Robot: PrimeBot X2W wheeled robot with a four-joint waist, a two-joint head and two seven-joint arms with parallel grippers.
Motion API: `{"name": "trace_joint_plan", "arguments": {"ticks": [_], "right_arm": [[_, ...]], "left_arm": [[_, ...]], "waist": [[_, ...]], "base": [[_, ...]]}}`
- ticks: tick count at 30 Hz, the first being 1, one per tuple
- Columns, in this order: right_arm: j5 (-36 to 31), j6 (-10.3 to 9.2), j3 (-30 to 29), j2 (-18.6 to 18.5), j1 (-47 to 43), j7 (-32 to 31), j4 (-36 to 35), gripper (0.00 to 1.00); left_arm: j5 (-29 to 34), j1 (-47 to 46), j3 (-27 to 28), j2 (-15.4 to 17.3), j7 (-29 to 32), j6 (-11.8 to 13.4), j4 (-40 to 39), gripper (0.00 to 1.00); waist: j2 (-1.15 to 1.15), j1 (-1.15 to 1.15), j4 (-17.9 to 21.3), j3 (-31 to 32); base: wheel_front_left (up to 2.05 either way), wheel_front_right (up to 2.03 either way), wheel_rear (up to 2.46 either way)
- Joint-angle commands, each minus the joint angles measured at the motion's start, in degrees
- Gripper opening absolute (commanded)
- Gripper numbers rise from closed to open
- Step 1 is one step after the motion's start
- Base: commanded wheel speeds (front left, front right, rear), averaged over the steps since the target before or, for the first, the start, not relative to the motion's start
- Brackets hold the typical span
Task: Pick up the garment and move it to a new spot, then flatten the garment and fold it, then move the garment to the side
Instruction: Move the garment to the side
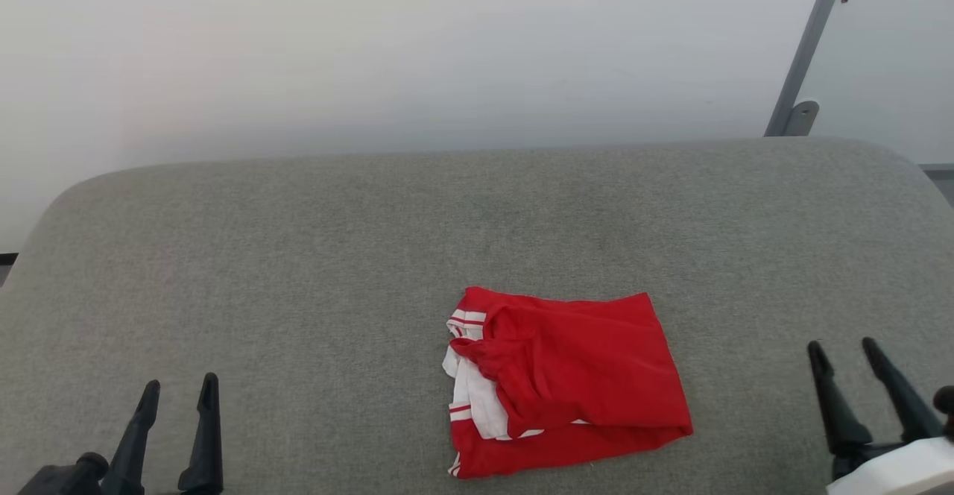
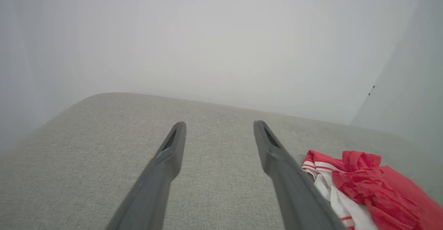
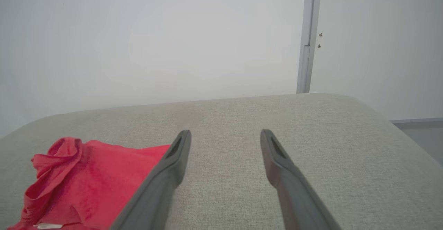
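Observation:
The garment (image 1: 574, 379), a red T-shirt with white sleeves and striped trim, lies loosely folded and rumpled on the grey cushion (image 1: 298, 271), a little right of centre near the front. My left gripper (image 1: 179, 394) stands open at the lower left, well clear of the cloth and holding nothing. At the lower right my right gripper (image 1: 846, 357) is open too, about a hand's width right of the garment. The left wrist view has the garment (image 2: 367, 185) to the right of the open left gripper (image 2: 219, 127). In the right wrist view the garment (image 3: 86, 178) lies left of the open right gripper (image 3: 225, 136).
The cushion has rounded far corners and ends at a pale wall (image 1: 417, 55). A grey metal post (image 1: 809, 48) leans behind the far right corner. Bare grey fabric spreads to the left of and beyond the garment.

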State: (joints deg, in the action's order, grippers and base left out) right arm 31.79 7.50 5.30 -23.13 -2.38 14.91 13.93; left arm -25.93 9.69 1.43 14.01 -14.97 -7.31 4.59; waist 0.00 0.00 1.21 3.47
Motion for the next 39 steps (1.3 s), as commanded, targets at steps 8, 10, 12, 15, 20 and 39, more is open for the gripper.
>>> {"name": "trace_joint_plan", "arguments": {"ticks": [8,10,12,15,20,39], "right_arm": [[4.5,-0.02,7.2,-1.4,4.6,-7.1,1.7,1.0],[5.6,-0.02,9.0,-2.2,6.6,-10.4,2.2,1.0],[6.6,-0.02,10.8,-2.9,8.1,-14.2,2.9,1.0],[8.4,-0.02,13.0,-4.3,10.2,-19.6,4.3,1.0],[11.4,-0.02,16.4,-6.9,14.5,-27.6,6.4,1.0],[22.3,-0.01,28.5,-5.9,26.7,-55.7,16.5,0.0]], "left_arm": [[-0.7,-1.0,0.5,-0.1,-0.3,-0.2,-1.1,1.0],[-0.4,-1.1,0.3,0.1,-0.3,-0.2,-1.0,1.0],[-0.7,-1.3,-0.1,0.0,-0.3,-0.2,-1.0,1.0],[-0.7,-1.5,-1.0,-0.4,-0.3,-0.2,-0.7,1.0],[-0.9,-2.8,-2.5,-0.6,-0.3,-0.2,-0.1,1.0],[-1.8,-10.4,-6.4,-1.4,-0.3,-0.2,2.1,1.0]], "waist": [[0.0,0.0,-2.7,-1.3],[0.0,0.0,-3.7,-1.8],[0.0,0.0,-4.8,-2.3],[0.0,0.0,-6.5,-3.1],[0.0,0.0,-8.9,-5.6],[0.0,0.0,-13.3,-14.0]], "base": [[0.0,0.0,0.0],[0.0,0.0,0.0],[0.0,0.0,0.0],[0.0,0.0,0.0],[0.0,0.0,0.0],[0.0,0.0,0.0]]}}
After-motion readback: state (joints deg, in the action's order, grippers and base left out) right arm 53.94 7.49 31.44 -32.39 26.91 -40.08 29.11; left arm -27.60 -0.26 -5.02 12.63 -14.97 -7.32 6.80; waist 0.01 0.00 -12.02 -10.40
